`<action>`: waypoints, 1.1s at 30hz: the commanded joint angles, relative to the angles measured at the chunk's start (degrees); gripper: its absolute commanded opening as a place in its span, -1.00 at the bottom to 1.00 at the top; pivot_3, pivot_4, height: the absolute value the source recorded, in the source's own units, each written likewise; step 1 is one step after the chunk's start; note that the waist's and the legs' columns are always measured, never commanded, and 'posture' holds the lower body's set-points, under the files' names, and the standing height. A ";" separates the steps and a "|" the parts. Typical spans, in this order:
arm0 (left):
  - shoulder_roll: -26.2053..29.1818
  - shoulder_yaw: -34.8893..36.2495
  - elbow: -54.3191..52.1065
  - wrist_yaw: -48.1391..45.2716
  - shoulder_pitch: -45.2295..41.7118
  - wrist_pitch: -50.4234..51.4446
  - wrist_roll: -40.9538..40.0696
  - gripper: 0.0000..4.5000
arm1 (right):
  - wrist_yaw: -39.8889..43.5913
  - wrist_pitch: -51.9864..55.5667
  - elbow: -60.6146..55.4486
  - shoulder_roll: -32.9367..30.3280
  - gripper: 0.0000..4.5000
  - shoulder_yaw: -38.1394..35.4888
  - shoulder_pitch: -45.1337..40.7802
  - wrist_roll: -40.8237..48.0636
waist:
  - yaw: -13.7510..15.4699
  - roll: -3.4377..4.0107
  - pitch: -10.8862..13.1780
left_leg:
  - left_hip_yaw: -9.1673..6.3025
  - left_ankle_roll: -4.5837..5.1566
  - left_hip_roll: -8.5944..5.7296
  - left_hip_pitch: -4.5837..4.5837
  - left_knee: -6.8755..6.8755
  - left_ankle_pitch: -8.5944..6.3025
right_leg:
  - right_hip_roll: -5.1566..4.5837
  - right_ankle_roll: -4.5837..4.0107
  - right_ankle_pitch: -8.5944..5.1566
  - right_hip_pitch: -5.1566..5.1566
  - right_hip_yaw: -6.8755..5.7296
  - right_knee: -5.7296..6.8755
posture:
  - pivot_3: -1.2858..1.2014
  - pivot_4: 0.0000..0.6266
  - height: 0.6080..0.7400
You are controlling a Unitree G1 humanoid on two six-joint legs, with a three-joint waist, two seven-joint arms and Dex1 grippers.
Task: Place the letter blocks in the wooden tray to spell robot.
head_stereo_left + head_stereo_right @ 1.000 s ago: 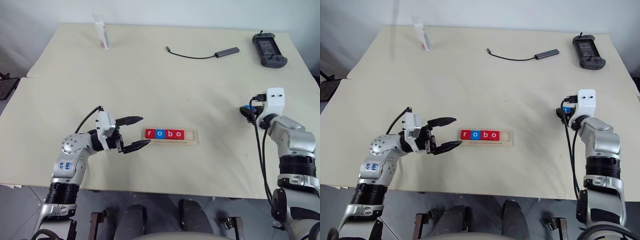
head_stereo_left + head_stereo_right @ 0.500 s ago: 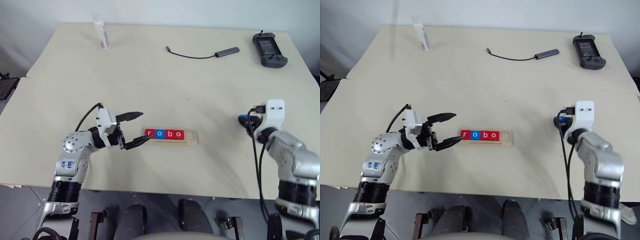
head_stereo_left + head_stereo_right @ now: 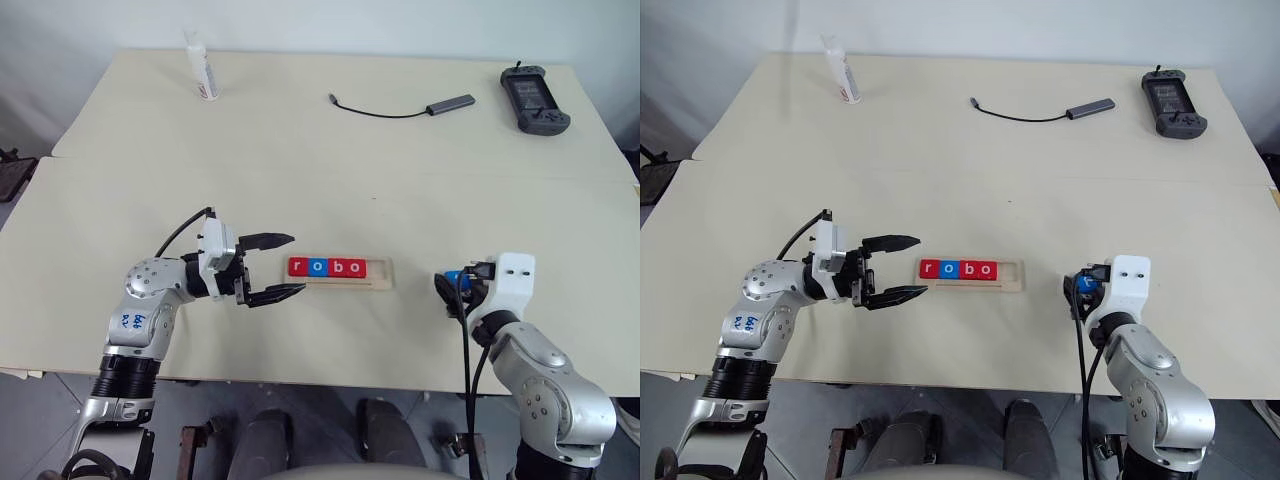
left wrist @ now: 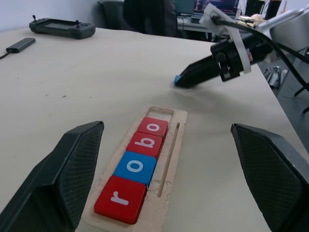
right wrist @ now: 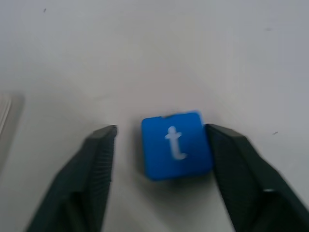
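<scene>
Blue t block [image 5: 176,151] lies on worktop [image 3: 400,180] between spread right pincer [image 5: 159,145] fingers, touching one; wooden tray [image 3: 385,282] with r-o-b-o blocks [image 3: 327,267] just ahead of spread, empty left pincer [image 3: 285,266].

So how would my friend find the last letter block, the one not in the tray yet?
Look at the cream table, then right of the wooden tray. Between the right gripper's fingers lies a blue t block, the one letter block outside the row reading robo.
</scene>
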 commanded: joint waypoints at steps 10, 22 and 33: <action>0.67 0.37 -2.05 -0.52 2.27 -0.79 -0.33 1.00 | 46.42 -31.66 22.02 -40.93 0.96 2.59 -0.70 -1.62 | -0.01 -0.04 0.04 | 0.14 0.14 0.02 0.02 0.01 -0.07 | 0.03 0.04 0.02 0.15 -0.06 -0.25 | 0.03 -0.52 1.00; 2.08 1.42 -5.55 0.49 4.11 0.42 -1.10 1.00 | 74.16 -56.90 62.24 -42.96 0.88 21.51 -27.15 -11.83 | -0.01 -0.04 0.05 | 0.11 0.13 0.10 0.01 0.06 -0.03 | -0.03 0.09 0.09 0.15 -0.14 -0.65 | 0.03 -0.52 1.00; 2.11 3.01 -6.89 3.20 6.71 -1.57 -0.44 1.00 | 76.36 -53.80 56.07 -39.38 -0.35 21.98 -31.82 -9.56 | -0.12 -0.02 0.05 | 0.03 0.08 0.11 -0.04 0.11 -0.01 | -0.09 0.08 0.09 0.22 -0.36 -0.68 | 0.03 -0.52 1.00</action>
